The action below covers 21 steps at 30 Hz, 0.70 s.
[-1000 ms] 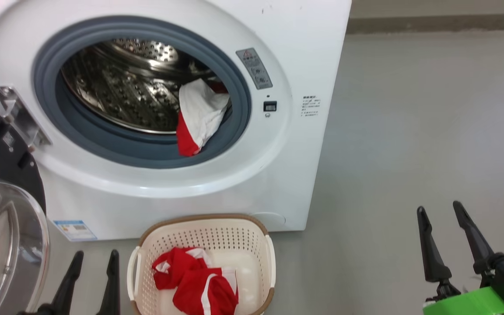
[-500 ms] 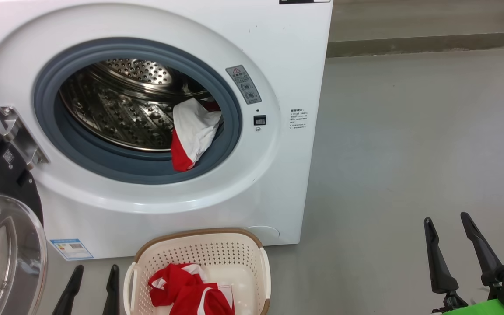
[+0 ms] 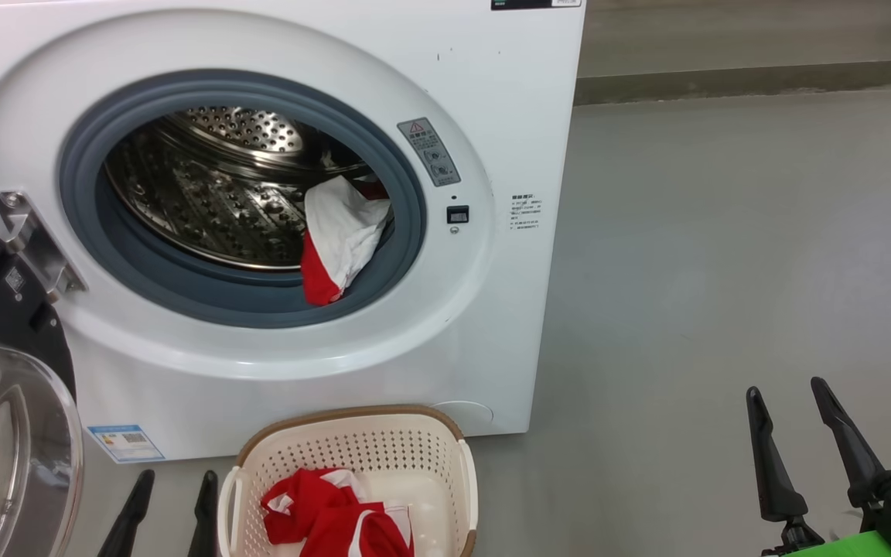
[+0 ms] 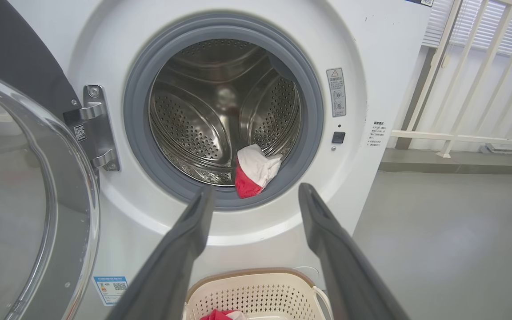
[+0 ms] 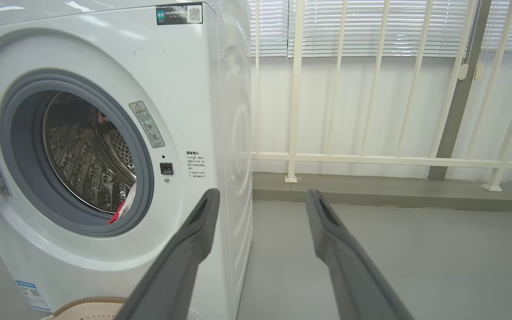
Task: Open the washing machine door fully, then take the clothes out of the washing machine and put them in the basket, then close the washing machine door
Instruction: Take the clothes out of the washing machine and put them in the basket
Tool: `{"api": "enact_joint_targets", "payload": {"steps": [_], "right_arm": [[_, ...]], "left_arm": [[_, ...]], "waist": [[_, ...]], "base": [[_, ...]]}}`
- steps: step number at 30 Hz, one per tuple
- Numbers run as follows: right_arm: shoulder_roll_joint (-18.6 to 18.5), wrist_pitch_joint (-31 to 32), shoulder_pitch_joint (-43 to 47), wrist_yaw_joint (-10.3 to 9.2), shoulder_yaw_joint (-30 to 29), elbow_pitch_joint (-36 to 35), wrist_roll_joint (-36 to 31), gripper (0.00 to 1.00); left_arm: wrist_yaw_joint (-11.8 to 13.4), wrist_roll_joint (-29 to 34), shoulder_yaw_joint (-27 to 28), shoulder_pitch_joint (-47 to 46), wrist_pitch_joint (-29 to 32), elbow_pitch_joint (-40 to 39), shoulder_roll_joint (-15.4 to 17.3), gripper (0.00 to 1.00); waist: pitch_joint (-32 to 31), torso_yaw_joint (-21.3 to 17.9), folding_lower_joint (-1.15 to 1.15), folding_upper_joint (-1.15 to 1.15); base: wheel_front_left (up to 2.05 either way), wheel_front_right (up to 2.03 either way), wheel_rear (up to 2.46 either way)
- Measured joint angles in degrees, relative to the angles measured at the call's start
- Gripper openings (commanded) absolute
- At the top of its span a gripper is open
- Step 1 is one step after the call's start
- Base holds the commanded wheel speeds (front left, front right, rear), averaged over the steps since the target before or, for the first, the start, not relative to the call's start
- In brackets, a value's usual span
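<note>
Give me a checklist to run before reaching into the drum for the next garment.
1. Washing machine door swung clear of the opening: ok.
2. Left gripper open, empty: ok.
3. Right gripper open, empty: ok.
4. Garment lying unobstructed at the front edge of the drum: ok.
5. Basket below the opening, room left beside the red clothes: ok.
6. Only that one garment inside: cannot tell.

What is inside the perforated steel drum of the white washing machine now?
One red and white fabric garment lies at the lower right front of the steel drum, hanging onto the grey rubber ring. Anything under that garment, or low behind the ring, is covered.
</note>
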Motion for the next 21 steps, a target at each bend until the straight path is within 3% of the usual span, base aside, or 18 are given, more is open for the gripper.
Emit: {"api": "enact_joint_targets", "payload": {"steps": [21], "right_arm": [[0.00, 0.00, -0.11, 0.00, 1.91, -0.33, -1.01, 1.00]], "left_arm": [[1.19, -0.90, -0.19, -1.48, 0.60, 0.41, -0.03, 1.00]], "waist": [[2.82, 0.52, 0.00, 0.00]], "base": [[0.00, 0.00, 0.00]]}}
